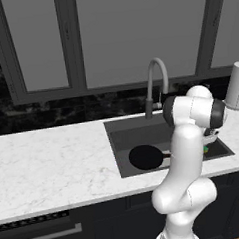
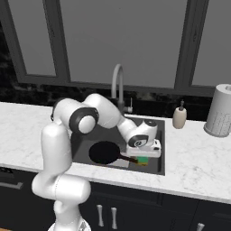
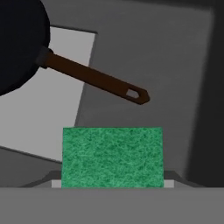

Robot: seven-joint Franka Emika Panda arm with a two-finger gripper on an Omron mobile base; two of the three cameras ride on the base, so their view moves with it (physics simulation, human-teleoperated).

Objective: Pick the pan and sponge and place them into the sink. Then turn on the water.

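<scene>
grey windows [image 1: 119, 34]; white marble counter [image 1: 49, 161]

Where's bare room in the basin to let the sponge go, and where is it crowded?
Free: sink floor right of the pan handle's tip, toward the right wall, and the back strip under the faucet. Crowded: the left-front, where the pan lies with its handle running toward the sponge at the hand.

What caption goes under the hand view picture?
Green sponge in the dark sink, just below the black pan and its handle.
</scene>
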